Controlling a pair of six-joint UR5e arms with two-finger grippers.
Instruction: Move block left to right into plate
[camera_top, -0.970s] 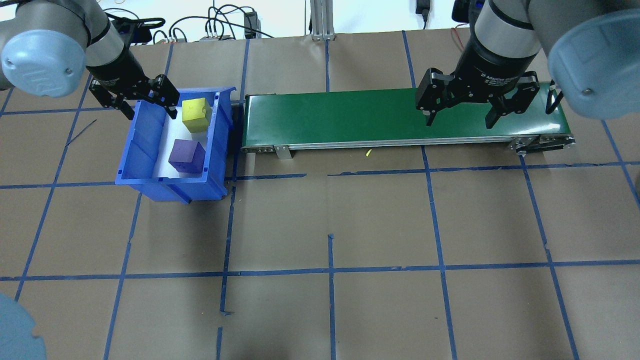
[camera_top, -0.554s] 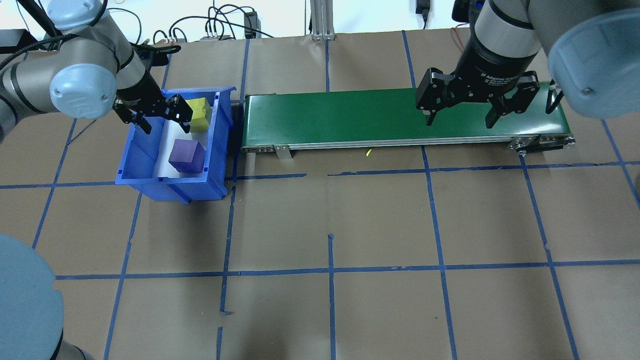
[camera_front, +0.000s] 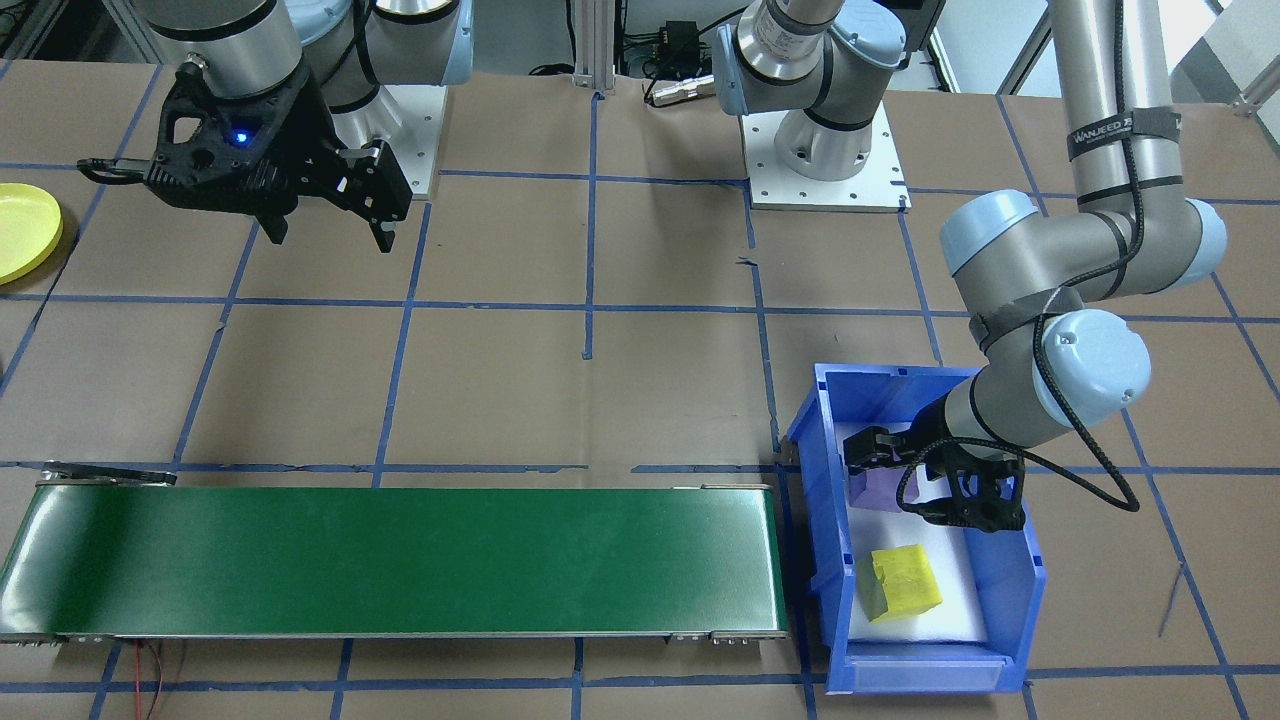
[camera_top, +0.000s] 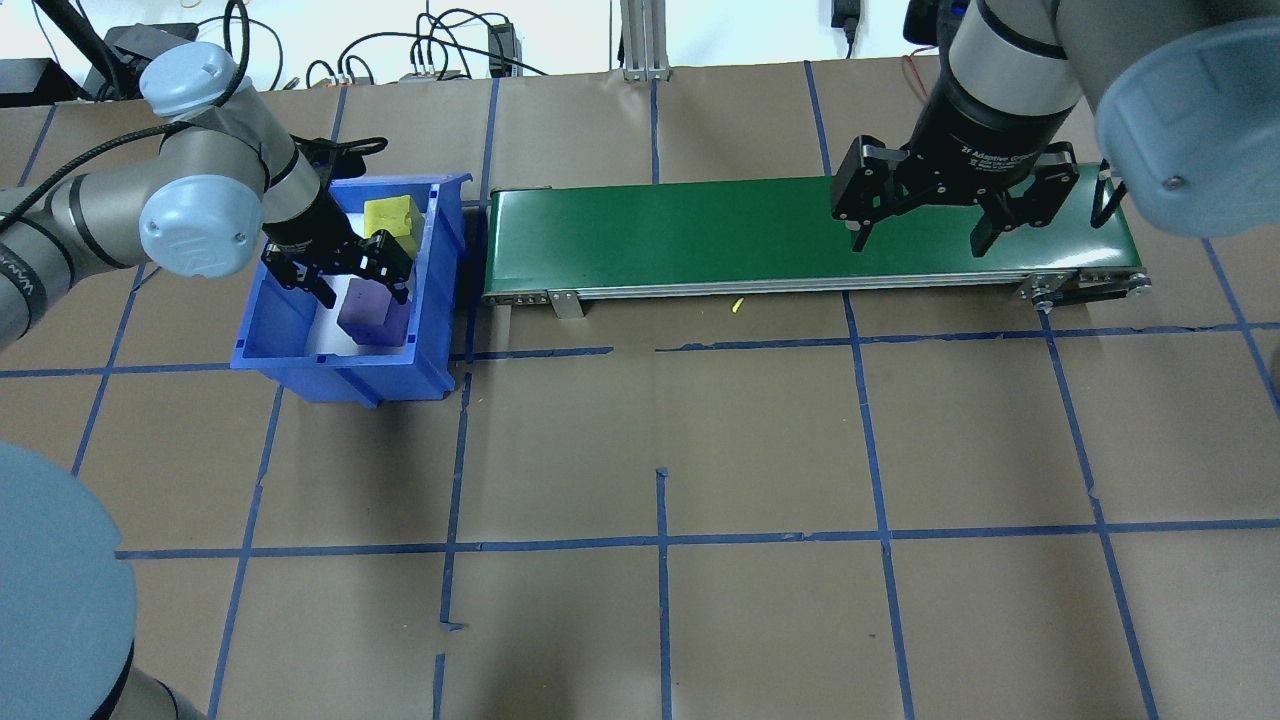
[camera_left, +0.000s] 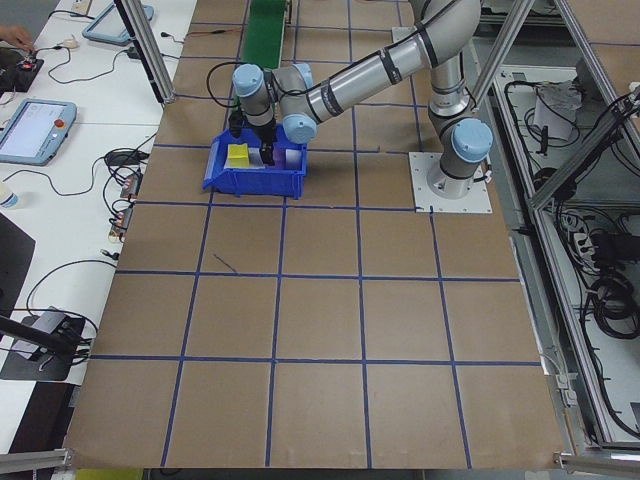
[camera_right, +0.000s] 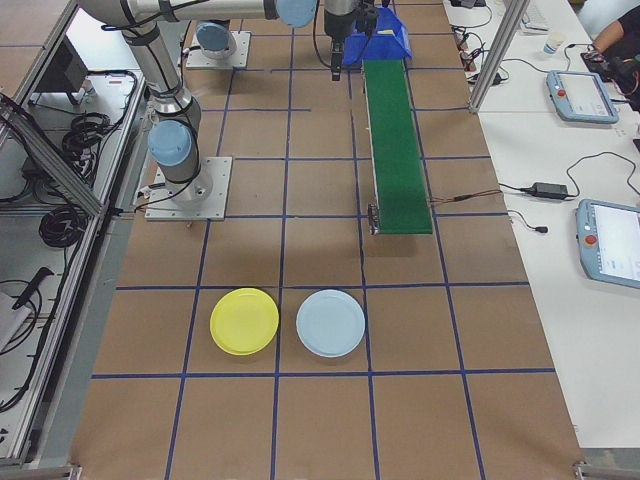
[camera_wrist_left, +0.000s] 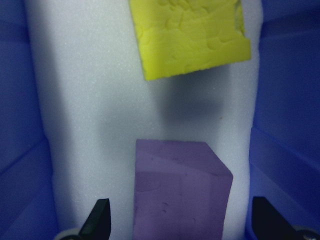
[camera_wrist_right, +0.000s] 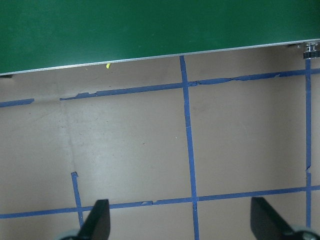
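Note:
A purple block (camera_top: 378, 318) and a yellow block (camera_top: 390, 214) lie in the blue bin (camera_top: 296, 322) on the left. My left gripper (camera_top: 360, 290) is open and lowered into the bin, one finger on each side of the purple block (camera_wrist_left: 180, 195); the yellow block (camera_wrist_left: 192, 37) lies beyond it. My right gripper (camera_top: 920, 240) hangs open and empty over the bare table on the near side of the green conveyor (camera_top: 690, 235). The yellow plate (camera_right: 244, 321) sits on the table far off to the right, and part of that plate (camera_front: 20, 235) shows at the edge of the front-facing view.
A light blue plate (camera_right: 330, 323) lies beside the yellow one. The conveyor (camera_front: 400, 560) runs from the bin (camera_front: 1030, 565) towards the right arm's side. Brown paper with a blue tape grid covers the table. Cables lie along the far edge.
My left gripper has moved from the bin's far left corner towards its near part and come down around the purple block. The right arm has not moved.

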